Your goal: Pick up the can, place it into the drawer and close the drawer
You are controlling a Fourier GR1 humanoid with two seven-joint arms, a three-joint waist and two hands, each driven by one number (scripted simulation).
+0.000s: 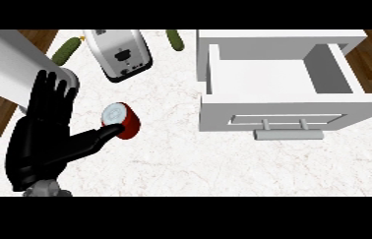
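Left hand (44, 134): lying open, fingers straight, grasping nothing, thumb tip resting at the can's lower-left edge. Can (120, 119): standing upright on the counter (181, 159), immediately right of that hand. Drawer (218, 112): sitting open, well right.

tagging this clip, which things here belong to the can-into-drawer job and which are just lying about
Job: red cylindrical can with silver lid; open white drawer with grey bar handle; black left hand, open, thumb at the can.
Lying about: white and silver toaster; green cucumber left of the toaster; green cucumber right of the toaster; white marble counter.
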